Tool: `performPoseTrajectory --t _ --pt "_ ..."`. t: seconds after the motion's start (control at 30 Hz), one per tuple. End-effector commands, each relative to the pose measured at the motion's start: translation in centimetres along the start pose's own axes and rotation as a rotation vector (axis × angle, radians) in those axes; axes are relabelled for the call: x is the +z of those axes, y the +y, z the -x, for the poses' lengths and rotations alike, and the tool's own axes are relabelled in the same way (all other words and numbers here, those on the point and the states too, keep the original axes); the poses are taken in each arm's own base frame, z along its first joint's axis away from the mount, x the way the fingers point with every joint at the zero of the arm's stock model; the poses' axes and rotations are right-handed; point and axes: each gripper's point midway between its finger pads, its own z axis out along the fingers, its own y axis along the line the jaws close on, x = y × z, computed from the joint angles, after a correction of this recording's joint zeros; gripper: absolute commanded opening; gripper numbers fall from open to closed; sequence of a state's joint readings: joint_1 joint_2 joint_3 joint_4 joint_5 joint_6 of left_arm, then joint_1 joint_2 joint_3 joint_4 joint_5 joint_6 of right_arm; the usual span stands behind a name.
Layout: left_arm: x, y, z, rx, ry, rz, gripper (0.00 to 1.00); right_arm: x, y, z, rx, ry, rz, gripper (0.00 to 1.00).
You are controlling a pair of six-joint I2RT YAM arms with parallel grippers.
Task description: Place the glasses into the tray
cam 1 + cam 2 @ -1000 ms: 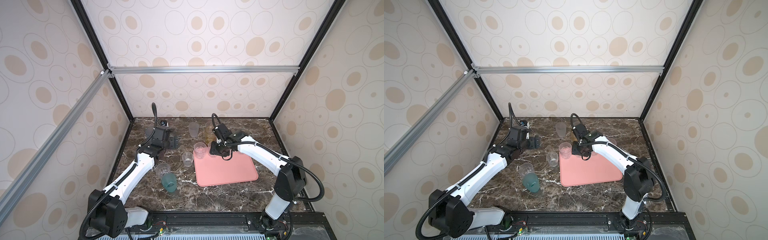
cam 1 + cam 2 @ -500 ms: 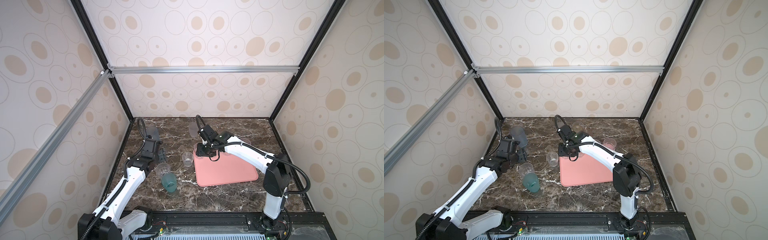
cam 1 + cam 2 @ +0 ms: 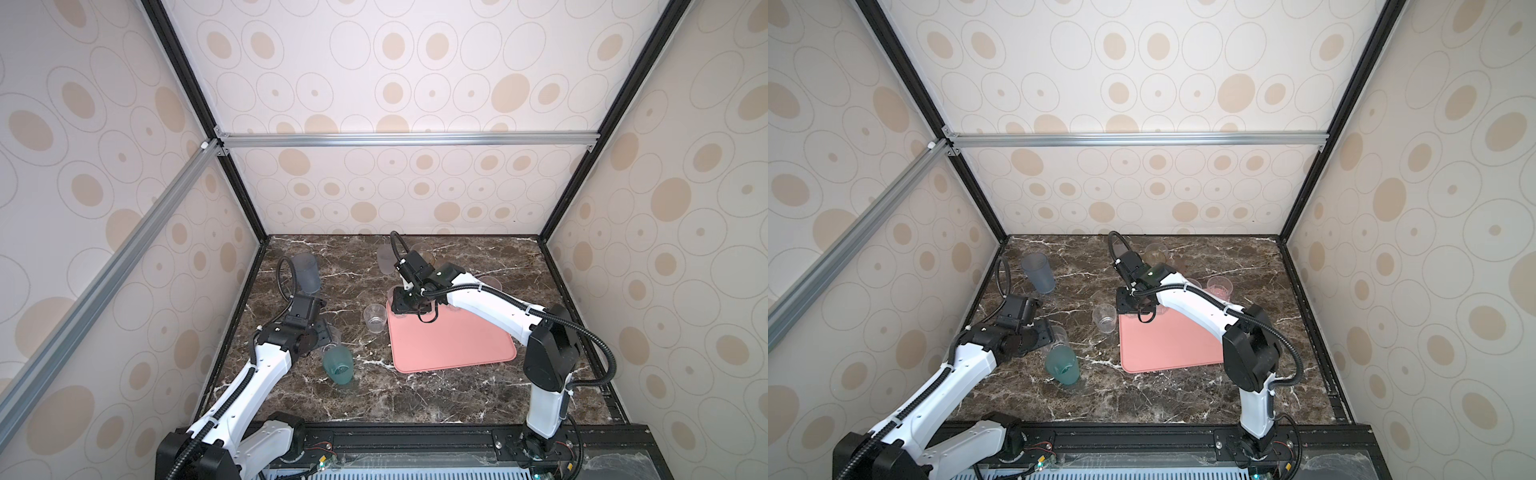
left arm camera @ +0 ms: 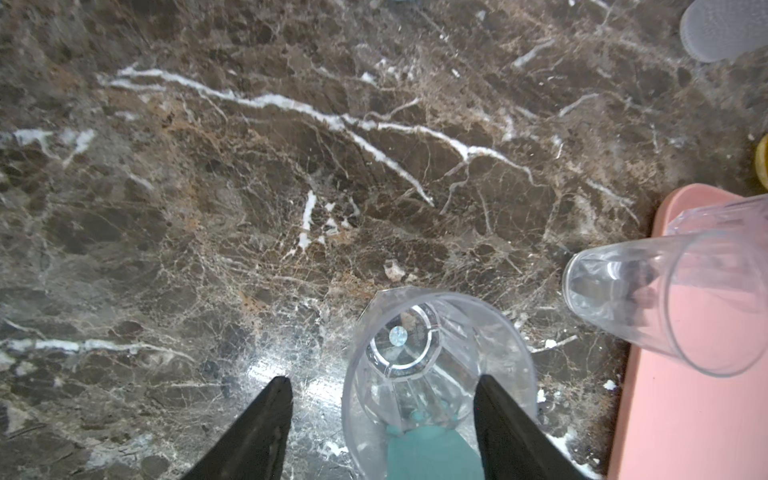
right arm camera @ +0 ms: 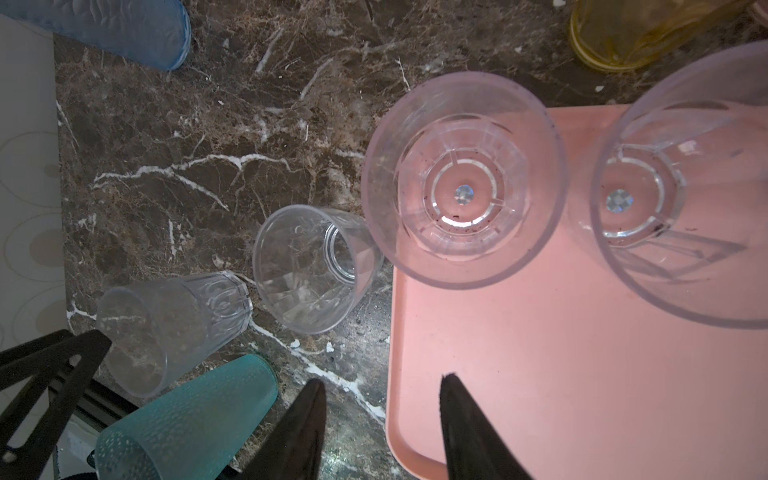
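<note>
Standing in the tray (image 3: 453, 345) are several clear glasses (image 5: 461, 195), the rest out on the table (image 3: 415, 395); left gripper (image 4: 382, 377) straddles a clear tumbler (image 4: 419, 332), jaws apart, & right gripper (image 5: 380, 380) hangs open, empty.

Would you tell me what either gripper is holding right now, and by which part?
Nothing is held. The left gripper stands open astride a clear glass without clamping it; the right gripper is open over the tray edge.

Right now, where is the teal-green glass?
In both top views the teal-green glass sits on the marble table left of the tray, just in front of the clear glass at the left gripper.
</note>
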State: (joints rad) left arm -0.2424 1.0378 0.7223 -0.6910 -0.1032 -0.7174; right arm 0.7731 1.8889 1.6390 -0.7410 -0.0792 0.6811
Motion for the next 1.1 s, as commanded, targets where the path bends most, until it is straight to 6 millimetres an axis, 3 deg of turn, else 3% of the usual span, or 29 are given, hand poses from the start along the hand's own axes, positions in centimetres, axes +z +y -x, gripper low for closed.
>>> performPoseTrajectory --t 0.0,0.27,0.6,0.87,1.07 --pt "0.4 1.0 -0.6 -0.057 0.003 0.031 0.64 -0.3 0.1 -0.4 0.002 -0.005 0.007 0.48" --pt "2.2 1.5 -0.2 -0.039 -0.039 0.069 0.47 -0.4 0.0 -0.8 -0.011 0.002 -0.001 0.48" --pt "2.6 0.2 1.3 -0.007 -0.084 0.031 0.00 -0.2 -0.4 -1.6 -0.006 0.006 -0.018 0.47" --pt "0.4 -0.6 4.0 0.014 -0.143 0.029 0.00 -1.8 0.6 -1.3 -0.012 -0.025 0.008 0.47" --pt "-3.6 -4.6 8.5 -0.010 -0.234 -0.077 0.00 -5.0 3.6 0.3 -0.056 -0.121 0.073 0.47"
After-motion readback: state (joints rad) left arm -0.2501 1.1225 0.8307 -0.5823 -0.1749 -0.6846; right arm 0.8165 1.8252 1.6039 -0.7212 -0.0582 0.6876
